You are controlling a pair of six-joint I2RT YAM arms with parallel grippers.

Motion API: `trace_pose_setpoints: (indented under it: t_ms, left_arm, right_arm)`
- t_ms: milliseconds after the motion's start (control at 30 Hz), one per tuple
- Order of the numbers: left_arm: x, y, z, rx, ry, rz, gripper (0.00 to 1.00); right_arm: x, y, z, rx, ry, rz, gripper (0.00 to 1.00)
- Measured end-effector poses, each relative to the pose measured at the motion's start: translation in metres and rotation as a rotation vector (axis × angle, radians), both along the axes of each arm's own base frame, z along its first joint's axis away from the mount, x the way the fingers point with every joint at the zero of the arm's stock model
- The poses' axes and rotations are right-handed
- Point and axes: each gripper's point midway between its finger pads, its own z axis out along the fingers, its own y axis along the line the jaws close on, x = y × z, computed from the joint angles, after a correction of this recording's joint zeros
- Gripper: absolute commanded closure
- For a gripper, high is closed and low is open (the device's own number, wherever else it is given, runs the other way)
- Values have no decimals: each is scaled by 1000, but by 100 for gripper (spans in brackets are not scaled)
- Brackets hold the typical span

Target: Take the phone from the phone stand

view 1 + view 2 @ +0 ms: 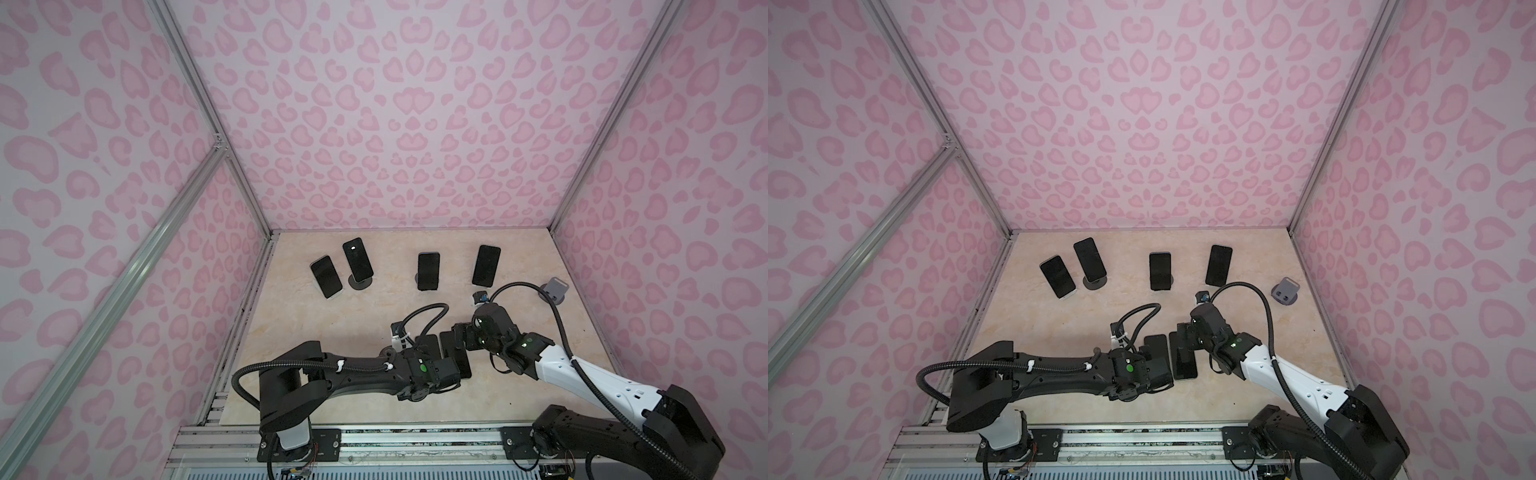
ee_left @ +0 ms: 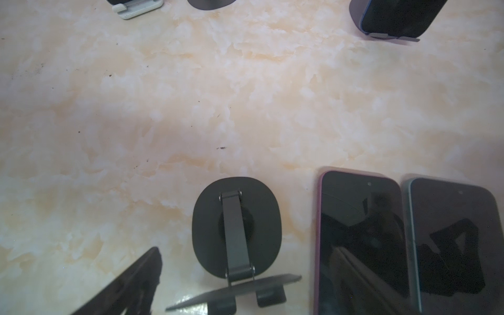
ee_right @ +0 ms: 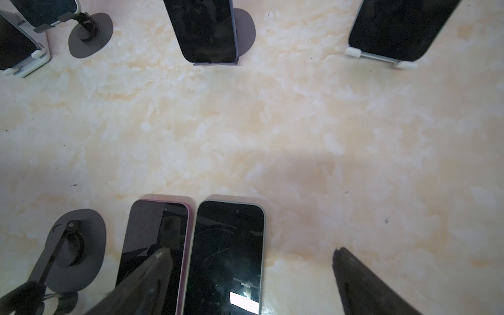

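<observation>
Overall: we find two phones lying flat on the surface (image 1: 316, 357) and four more propped on stands along the back. We judge the removal partly done.
Pink-edged phone (image 2: 360, 231): it lies flat, screen up, just beside the dark stand (image 2: 236, 226), whose cradle is empty. Their nearness suggests this is its stand.
Grey-edged phone (image 3: 229, 245): it lies flat, screen up, alongside the pink-edged phone with the long edges nearly touching. We judge it was laid parallel to keep the near area orderly.
Grey stand (image 1: 555, 291): it is empty, at the right side, well apart from both flat phones.
Back row: the far-left phone (image 1: 326, 276), second phone (image 1: 357, 259), third phone (image 1: 428, 271) and far-right phone (image 1: 486, 265) each lean back on a stand. Where we can see the lower edge, it is caught on a lip, which explains the tilt.
Left gripper (image 2: 248, 251): it is spread wide and holds nothing, hanging over the dark stand. One finger shows beside the base, and we cannot make out the other against the dark screens.
Right gripper (image 3: 249, 252): it is spread wide and empty above the grey-edged phone, with one finger over the pink-edged phone and the other over bare surface. It touches nothing.
Next move: we judge that a back-row phone needs gripping across its narrow width, then lifting clear of the lip.
Risk: pulling a phone forward instead could tip its stand.
</observation>
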Motion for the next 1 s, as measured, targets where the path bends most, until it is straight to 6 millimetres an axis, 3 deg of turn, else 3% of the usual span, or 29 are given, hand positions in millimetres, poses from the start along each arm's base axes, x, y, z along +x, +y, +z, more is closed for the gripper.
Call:
trace_pose_setpoints:
  t_ms: [167,367,567,800,1000]
  left_arm:
    - [10,12,-12,14,10,1,10]
    - [15,2,-11,-1,-7,-40,26]
    - [17,4,-14,7,-9,-50,35]
    - [15,10,-14,9,-11,-49,45]
    - [15,12,-12,15,-23,-64,45]
  right_arm:
    - [-1,0,-2,12,2,2,7]
    - [0,2,0,30,1,10,8]
    - [-1,4,-1,38,6,14,10]
    - [-1,5,-4,42,15,19,11]
    - [0,8,-4,49,16,25,12]
